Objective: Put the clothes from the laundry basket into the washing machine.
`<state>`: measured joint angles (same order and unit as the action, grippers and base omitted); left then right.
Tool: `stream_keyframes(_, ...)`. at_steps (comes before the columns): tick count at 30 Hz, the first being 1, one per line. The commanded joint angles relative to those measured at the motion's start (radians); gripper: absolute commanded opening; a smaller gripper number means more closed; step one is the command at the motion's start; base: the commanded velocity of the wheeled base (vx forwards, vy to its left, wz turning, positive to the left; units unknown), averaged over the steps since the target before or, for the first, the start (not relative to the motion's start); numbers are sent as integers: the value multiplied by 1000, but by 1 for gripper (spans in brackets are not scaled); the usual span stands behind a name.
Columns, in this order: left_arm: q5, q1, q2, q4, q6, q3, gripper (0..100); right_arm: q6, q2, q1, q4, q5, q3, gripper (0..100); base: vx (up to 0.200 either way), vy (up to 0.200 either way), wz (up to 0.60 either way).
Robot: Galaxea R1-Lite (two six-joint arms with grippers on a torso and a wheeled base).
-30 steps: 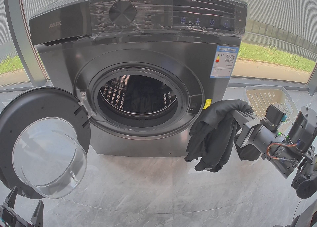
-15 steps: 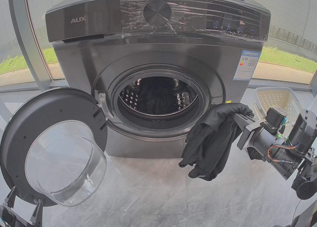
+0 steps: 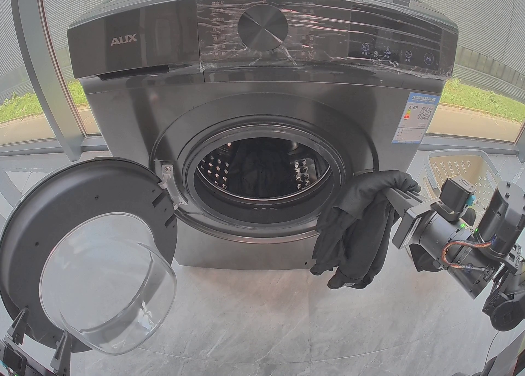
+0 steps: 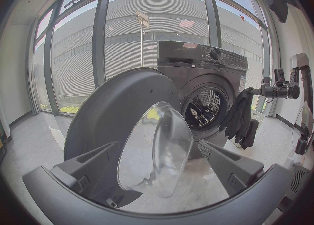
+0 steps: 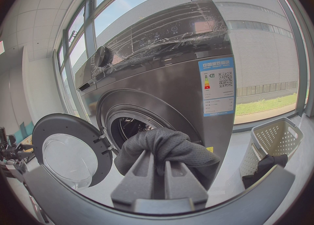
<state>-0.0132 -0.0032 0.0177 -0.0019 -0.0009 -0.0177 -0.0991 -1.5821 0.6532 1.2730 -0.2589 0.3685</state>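
One dark grey cloth garment point(image 3: 355, 224) hangs from our right gripper point(image 3: 392, 194), pinched tight on its fold, at four o'clock of the grey front-loading washing machine's point(image 3: 262, 98) open drum point(image 3: 262, 169), held off the floor point(image 3: 262, 311) for loading; our left gripper point(image 4: 157, 145) gapes empty.

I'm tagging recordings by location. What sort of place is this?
Probably a test room in a glass-walled building, not a home: the washing machine stands alone on a stone floor before tall windows, laundry basket beside it.

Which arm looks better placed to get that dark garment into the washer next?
Right, probably: the right gripper holds the dark garment beside the open drum; the left gripper sits low, empty, by the swung-out door.
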Motion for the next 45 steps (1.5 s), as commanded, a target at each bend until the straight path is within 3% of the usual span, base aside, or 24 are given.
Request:
stream_keyframes(1,1,0,-18,-1,-1,15,100,-1,-1,0,0,0,0,0,0,0,0)
stream_keyframes(9,1,0,-18,-1,-1,15,100,-2,2,23,0,0,-14,0,0,0,0)
stream_keyframes(14,9,3,-18,-1,15,16,100,-2,4,48,0,0,-25,0,0,0,0)
stream_keyframes(18,1,5,-18,-1,18,16,100,3,-39,83,0,-2,-6,0,0,0,0)
stream_keyframes(20,9,5,-18,-1,4,16,100,-1,-52,111,0,-10,17,0,0,0,0)
stream_keyframes(23,7,6,-18,-15,19,12,100,-14,-56,134,0,-11,44,0,0,0,0)
stream_keyframes(25,4,6,-18,-27,9,-5,100,-16,-56,140,0,-11,50,0,0,0,0)
stream_keyframes(27,-100,11,19,-63,7,-154,100,-31,-56,178,0,-11,64,0,0,0,0)
stream_keyframes(29,-225,20,87,-55,19,-191,100,-50,-62,186,-1,-11,67,0,0,0,0)
stream_keyframes(30,-252,22,104,-55,22,-194,100,-53,-68,186,-1,-11,69,0,0,0,0)
stream_keyframes(31,-327,26,169,-56,28,-205,100,-56,-84,192,2,-10,73,0,0,0,0)
stream_keyframes(34,-445,22,327,-76,35,-212,100,-59,-93,197,0,-8,86,0,0,0,0)
stream_keyframes(37,-508,9,446,-141,45,-212,100,-62,-96,212,2,-3,95,0,0,0,0)
stream_keyframes(39,-544,-6,536,-194,79,-212,100,-71,-108,214,3,-2,101,0,0,0,0)
stream_keyframes(42,-553,-38,620,-234,130,-206,100,-80,-122,215,19,-2,109,0,0,0,0)
stream_keyframes(45,-550,-126,705,-267,140,-208,100,-79,-147,217,46,-2,124,0,0,0,0)
